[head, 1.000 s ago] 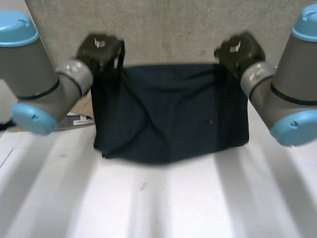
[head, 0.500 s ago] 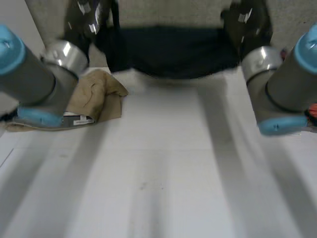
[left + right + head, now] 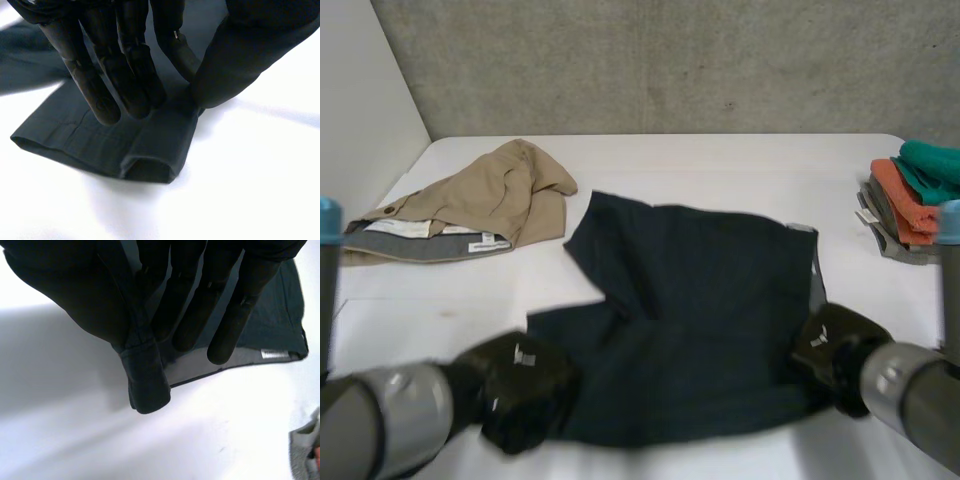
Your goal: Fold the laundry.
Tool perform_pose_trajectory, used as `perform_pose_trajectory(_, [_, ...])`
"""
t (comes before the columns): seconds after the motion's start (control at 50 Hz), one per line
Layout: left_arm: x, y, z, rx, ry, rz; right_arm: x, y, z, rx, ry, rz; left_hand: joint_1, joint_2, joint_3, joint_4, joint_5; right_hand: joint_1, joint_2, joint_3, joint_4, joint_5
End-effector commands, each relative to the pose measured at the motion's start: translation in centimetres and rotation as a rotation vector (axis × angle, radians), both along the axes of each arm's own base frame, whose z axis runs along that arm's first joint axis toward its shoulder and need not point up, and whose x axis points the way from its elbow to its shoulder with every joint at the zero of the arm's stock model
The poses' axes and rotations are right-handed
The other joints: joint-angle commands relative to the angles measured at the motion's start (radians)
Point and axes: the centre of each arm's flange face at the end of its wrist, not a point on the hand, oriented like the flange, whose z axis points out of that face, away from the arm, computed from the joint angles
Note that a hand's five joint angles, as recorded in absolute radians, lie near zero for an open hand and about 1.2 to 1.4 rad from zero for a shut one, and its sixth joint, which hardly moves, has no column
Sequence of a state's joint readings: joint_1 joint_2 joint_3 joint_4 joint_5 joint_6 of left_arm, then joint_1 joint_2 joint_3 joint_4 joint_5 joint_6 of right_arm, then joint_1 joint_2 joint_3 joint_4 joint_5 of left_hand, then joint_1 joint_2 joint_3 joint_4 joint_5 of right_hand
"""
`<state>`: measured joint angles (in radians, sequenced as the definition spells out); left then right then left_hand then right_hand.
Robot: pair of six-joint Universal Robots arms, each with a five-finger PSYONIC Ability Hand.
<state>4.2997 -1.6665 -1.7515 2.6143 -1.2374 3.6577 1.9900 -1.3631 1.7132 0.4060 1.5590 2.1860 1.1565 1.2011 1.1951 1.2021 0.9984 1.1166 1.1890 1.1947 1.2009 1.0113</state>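
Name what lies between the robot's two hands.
The dark garment, its near edge held up off the table, spans from left hand to right hand, in the head view.

Table (image 3: pixel 720 170): dark garment (image 3: pixel 700 310), tan garment (image 3: pixel 500 200), stack (image 3: pixel 910 205).

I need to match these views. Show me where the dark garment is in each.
Head view: dark garment partly held up, centre.
Left wrist view: its hem under left hand fingertips.
Right wrist view: its corner hanging beside right hand fingers.
Shared landmark: white table.
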Motion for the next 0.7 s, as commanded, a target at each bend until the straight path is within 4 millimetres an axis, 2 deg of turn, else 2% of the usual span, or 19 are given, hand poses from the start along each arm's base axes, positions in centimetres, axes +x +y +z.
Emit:
perform_pose_trajectory(0.02, [0.9,3.6,2.1,-0.03,-0.139,-0.19,-0.9,3.3,2.7,0.03,-0.034,0.087,0.24,0.195,0.201,0.194,0.223,0.28,0.207,0.202,0.195,0.21])
perform_pose_trajectory(0.12, [-0.9,-0.4,1.8,-0.191,-0.073,-0.154,-0.7,1.7,1.9,0.054,-0.071,0.058,0.24,0.195,0.201,0.194,0.223,0.28,0.207,0.202,0.195,0.21])
perform_pose_trajectory(0.18, [-1.9,-2.9,1.1,-0.269,-0.061,-0.112,-0.2,-0.3,0.6,0.043,-0.113,-0.001,0.24,0.195,0.201,0.194,0.223,0.28,0.207,0.202,0.195,0.21])
perform_pose_trajectory(0.22, [-2.3,-3.4,0.6,-0.277,-0.063,-0.106,0.0,-0.9,0.0,0.039,-0.122,-0.019,0.24,0.195,0.201,0.194,0.223,0.28,0.207,0.202,0.195,0.21])
perform_pose_trajectory(0.28, [-3.6,-2.4,0.0,-0.266,-0.065,-0.162,0.0,-1.1,-1.1,0.049,-0.119,-0.039,0.223,0.178,0.184,0.177,0.206,0.28,0.207,0.202,0.195,0.21])
perform_pose_trajectory(0.3, [-3.8,-2.3,0.0,-0.266,-0.067,-0.169,0.0,-1.1,-1.2,0.05,-0.119,-0.044,-0.016,-0.06,-0.054,-0.061,-0.032,0.28,0.207,0.202,0.195,0.21])
perform_pose_trajectory(0.32, [-4.2,-2.1,0.0,-0.272,-0.067,-0.179,-0.1,-0.9,-1.5,0.054,-0.116,-0.047,-0.527,-0.571,-0.565,-0.572,-0.543,0.28,0.207,0.202,0.195,0.21])
perform_pose_trajectory(0.34, [-4.2,-2.1,0.1,-0.275,-0.064,-0.179,-0.2,-0.9,-1.7,0.056,-0.117,-0.048,-0.651,-0.696,-0.69,-0.697,-0.668,0.28,0.207,0.202,0.195,0.21])
perform_pose_trajectory(0.44, [-4.7,-2.9,1.2,-0.318,-0.026,-0.161,-0.3,-0.9,-2.3,0.043,-0.121,-0.053,-0.673,-0.717,-0.711,-0.718,-0.689,0.28,0.207,0.202,0.195,0.21])
perform_pose_trajectory(0.52, [-5.9,-4.6,2.6,-0.412,0.073,-0.118,-0.2,-0.7,-2.2,0.013,-0.137,-0.048,-0.664,-0.709,-0.703,-0.71,-0.681,0.28,0.207,0.202,0.195,0.21])
perform_pose_trajectory(0.56, [-6.7,-6.1,2.9,-0.476,0.129,-0.098,-0.2,-0.7,-2.0,-0.002,-0.143,-0.047,-0.655,-0.7,-0.694,-0.701,-0.672,0.28,0.207,0.202,0.195,0.21])
perform_pose_trajectory(0.6, [-7.2,-7.1,2.5,-0.499,0.145,-0.091,-0.2,-0.6,-1.9,-0.006,-0.146,-0.046,-0.644,-0.688,-0.682,-0.689,-0.66,0.28,0.207,0.202,0.195,0.21])
perform_pose_trajectory(0.66, [-8.2,-9.2,1.0,-0.509,0.155,-0.084,-0.2,-0.5,-2.0,-0.011,-0.15,-0.045,-0.597,-0.641,-0.635,-0.642,-0.613,0.28,0.207,0.202,0.195,0.21])
perform_pose_trajectory(0.7, [-8.6,-10.5,-0.8,-0.481,0.137,-0.085,0.0,-0.3,-2.0,-0.015,-0.157,-0.04,-0.567,-0.612,-0.606,-0.613,-0.584,0.28,0.207,0.202,0.195,0.21])
